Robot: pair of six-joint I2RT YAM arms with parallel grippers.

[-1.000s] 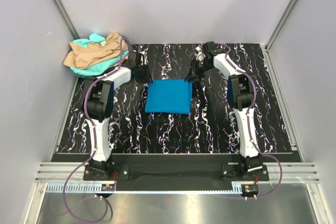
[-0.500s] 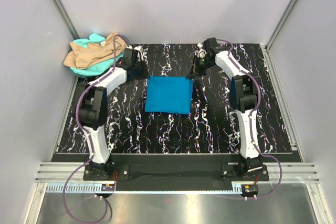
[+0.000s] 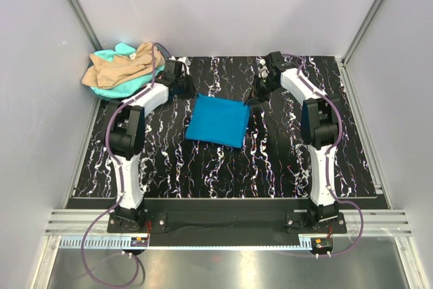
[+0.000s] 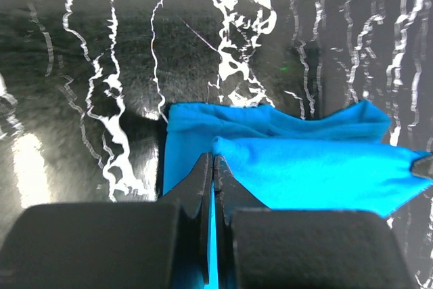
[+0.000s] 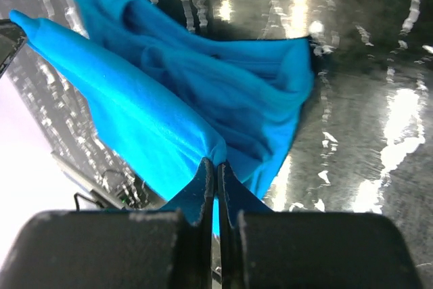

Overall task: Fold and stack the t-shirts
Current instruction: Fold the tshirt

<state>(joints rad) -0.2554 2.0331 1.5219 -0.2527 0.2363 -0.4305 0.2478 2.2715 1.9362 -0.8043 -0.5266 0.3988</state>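
Note:
A bright blue t-shirt [image 3: 218, 121] lies folded into a rough square in the middle of the black marbled table. My left gripper [image 3: 187, 93] is shut on its far left corner; the left wrist view shows the blue cloth [image 4: 304, 164] pinched between the fingers. My right gripper [image 3: 252, 96] is shut on its far right corner, with the blue cloth [image 5: 169, 99] bunched at the fingertips and lifted a little. A tan-beige t-shirt [image 3: 122, 67] lies crumpled on a mint-turquoise one [image 3: 120, 89] at the far left corner. No coral-pink shirt shows.
The black marbled table [image 3: 284, 160] is walled by grey panels at the back and both sides. A metal rail [image 3: 223, 225] runs along the near edge by the arm bases.
The left gripper moved slightly farther back and the right one slightly to the right while holding the blue shirt's far corners. The shirt's far edge has lifted and the square now sits a little skewed.

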